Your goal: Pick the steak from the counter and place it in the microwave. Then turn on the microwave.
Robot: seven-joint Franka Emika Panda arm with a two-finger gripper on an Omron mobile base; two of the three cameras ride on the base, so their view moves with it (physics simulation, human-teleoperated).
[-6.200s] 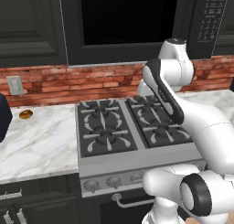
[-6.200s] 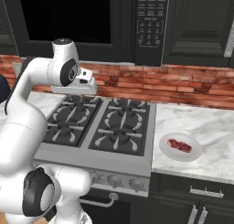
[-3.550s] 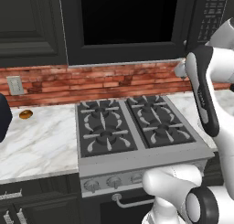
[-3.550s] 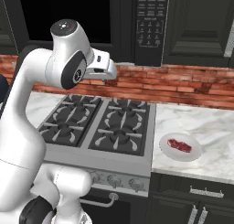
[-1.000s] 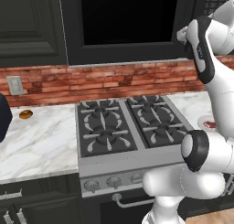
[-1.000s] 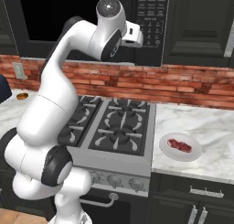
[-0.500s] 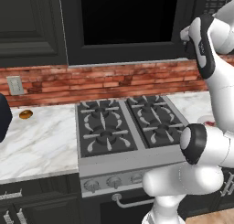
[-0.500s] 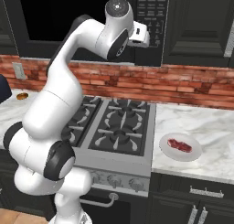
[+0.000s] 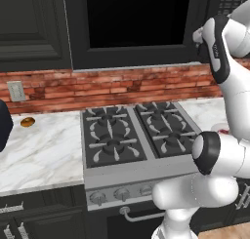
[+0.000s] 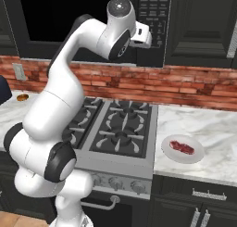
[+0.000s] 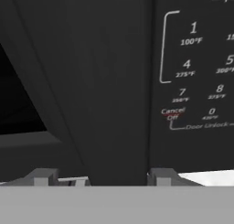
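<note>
Right base view, left to right: one small orange-brown item [image 10: 21, 97] sits at the far left of the marble surface [image 10: 208, 129], near the brick wall. One stovetop [image 10: 113, 129] with four burners occupies the middle. To its right, one white plate [image 10: 183, 149] rests on the surface, and one steak [image 10: 181, 147] lies flat on it, dark red with pale streaks.

The pincer [image 10: 147, 38] is raised high against the front of the one microwave [image 10: 155, 17], at the strip between the dark glass door and the keypad. The steak lies well below the pincer and to its right, well apart from it, untouched.

Hand view: two finger tips [image 11: 43, 177] rise either side of the door's vertical strip, partly closed around it. Whether they actually press on it cannot be told. The keypad [image 11: 196, 72] shows numbered buttons at right.
</note>
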